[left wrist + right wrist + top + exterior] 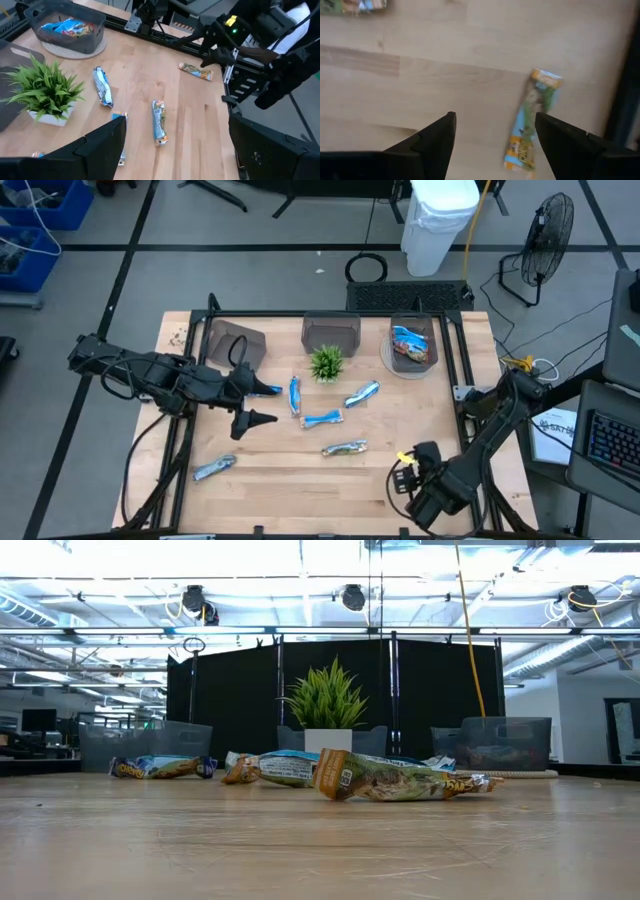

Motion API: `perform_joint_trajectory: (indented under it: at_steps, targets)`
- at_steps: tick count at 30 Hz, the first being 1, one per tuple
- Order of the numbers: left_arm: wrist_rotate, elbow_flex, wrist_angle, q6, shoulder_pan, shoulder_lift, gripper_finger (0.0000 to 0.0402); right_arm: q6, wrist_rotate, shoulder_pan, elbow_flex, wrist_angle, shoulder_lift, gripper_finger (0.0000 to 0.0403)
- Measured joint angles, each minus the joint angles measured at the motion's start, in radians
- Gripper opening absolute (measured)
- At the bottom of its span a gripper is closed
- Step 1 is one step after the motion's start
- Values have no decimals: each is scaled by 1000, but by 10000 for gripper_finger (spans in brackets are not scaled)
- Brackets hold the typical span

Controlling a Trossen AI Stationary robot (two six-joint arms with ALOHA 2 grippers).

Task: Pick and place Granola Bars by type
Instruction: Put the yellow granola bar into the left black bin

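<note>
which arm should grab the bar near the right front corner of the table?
Right. Its open tool hangs just above that tan/green bar, which lies right beside its fingers in the wrist view. The left tool is open too, but sits far off among the blue bars near the plant.

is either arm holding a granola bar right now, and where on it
Nothing is held. The left end effector is open above the table beside loose bars; the right end effector is open and empty.

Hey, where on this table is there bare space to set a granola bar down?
Bare wood lies along the near edge between the silvery bar and the right gripper. It is crowded around the plant, where blue bars cluster.
</note>
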Motion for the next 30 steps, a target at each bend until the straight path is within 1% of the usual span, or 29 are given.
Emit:
perform_joint_trajectory:
  at_steps: [4, 8, 16, 24, 30]
  targets:
    - [0, 0, -11, 3, -4, 0, 349, -1, -5, 12, -84, 135, 0, 269]
    - [0, 0, -15, -1, -4, 0, 349, 1, -60, 20, -163, 225, 1, 268]
    - [0, 0, -15, -4, -4, 0, 349, 6, -154, 36, -243, 246, 0, 253]
    - [0, 0, -15, -8, -4, 0, 349, 13, -183, 63, -300, 280, 0, 229]
    - [0, 0, -15, -19, -4, 0, 349, 14, -183, 69, -360, 392, 0, 211]
